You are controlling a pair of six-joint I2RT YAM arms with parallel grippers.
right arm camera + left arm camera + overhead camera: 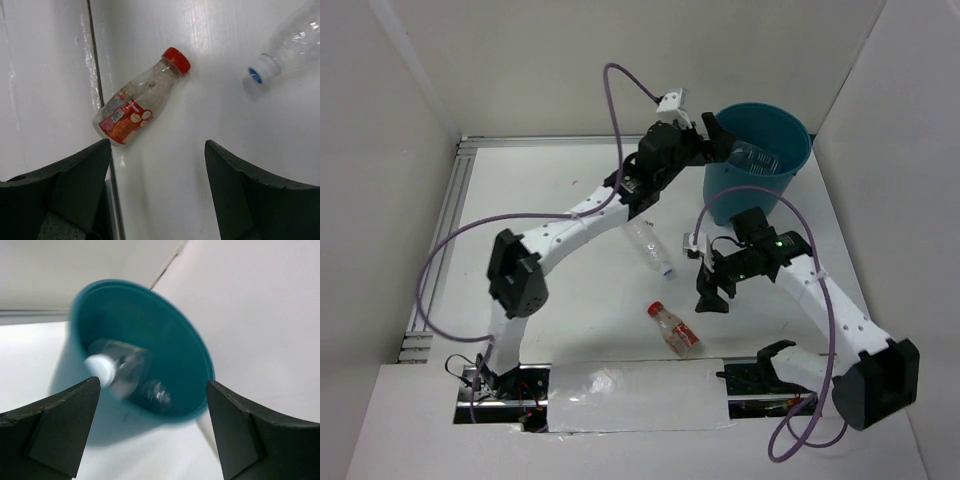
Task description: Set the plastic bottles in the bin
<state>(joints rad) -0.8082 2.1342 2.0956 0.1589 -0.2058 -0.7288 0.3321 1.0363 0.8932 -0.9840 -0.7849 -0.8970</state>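
Observation:
The teal bin [735,190] stands at the far right. My left gripper [717,133] is open and empty at its near-left rim. A clear bottle [757,155] with a white cap [99,368] shows blurred in the bin's mouth [170,340], in front of my left gripper [152,432]. A clear ribbed bottle [648,245] with a blue cap lies mid-table. A red-capped, red-labelled bottle [672,327] lies nearer the front. My right gripper [712,287] is open and empty, just right of both. In the right wrist view, the red-capped bottle [137,105] and the ribbed bottle [287,50] lie beyond my right gripper [157,195].
White walls close in the table on three sides. A metal rail [445,230] runs along the left edge. A white sheet [630,395] covers the front edge between the arm bases. Purple cables loop above both arms.

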